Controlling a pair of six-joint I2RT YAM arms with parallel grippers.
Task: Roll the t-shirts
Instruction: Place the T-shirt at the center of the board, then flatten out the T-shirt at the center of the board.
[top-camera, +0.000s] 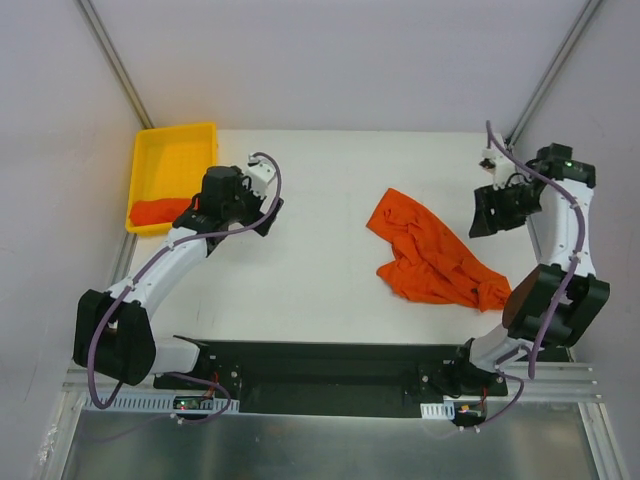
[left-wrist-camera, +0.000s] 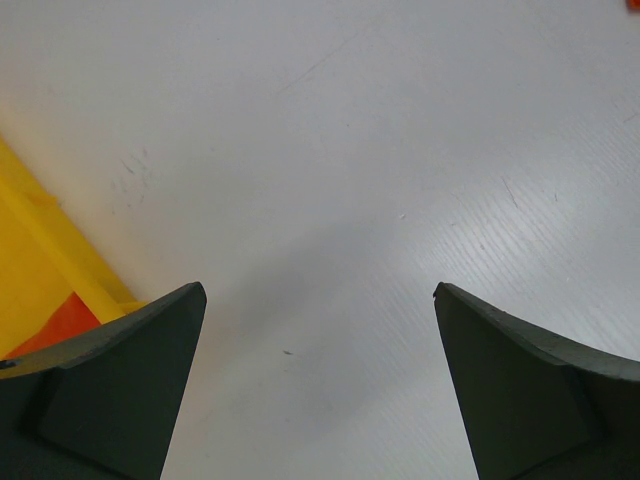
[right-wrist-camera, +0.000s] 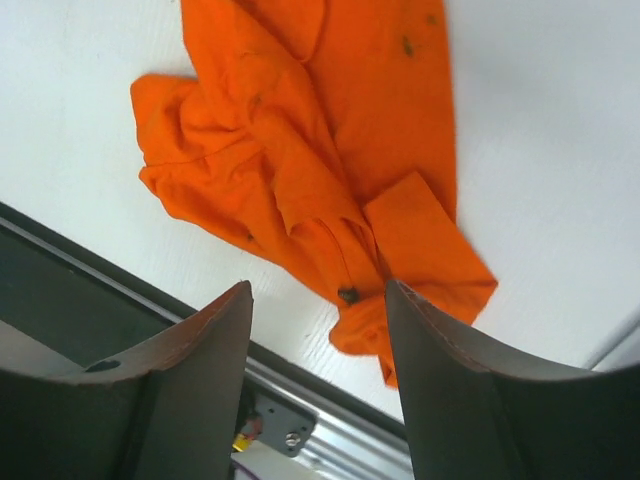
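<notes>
You have a white table (top-camera: 320, 180) inside a pale-walled enclosure, with a yellow tray (top-camera: 172, 150) at its far left corner. The t-shirt (top-camera: 425, 255) you are working on lies crumpled right of centre, its near end close to the right arm's base. A second orange cloth (top-camera: 160, 210) sits in the tray's near end.

Your left gripper (left-wrist-camera: 320, 295) hangs over bare table just beside the tray, spread wide and empty. Your right gripper (right-wrist-camera: 318, 285) is raised above the shirt's near end, fingers parted, gripping nothing.

I judge that rolling has not begun: the shirt is bunched and twisted, so you are at the flattening step. Your next move calls for finding a hem or shoulder edge, pinching one layer only, and drawing the cloth out flat, probably with the right arm alone.

Only the top view shows you both shirts and how far the left arm is from the work. Only the right wrist view shows the overlapping folds and a flap doubled over at the near end
</notes>
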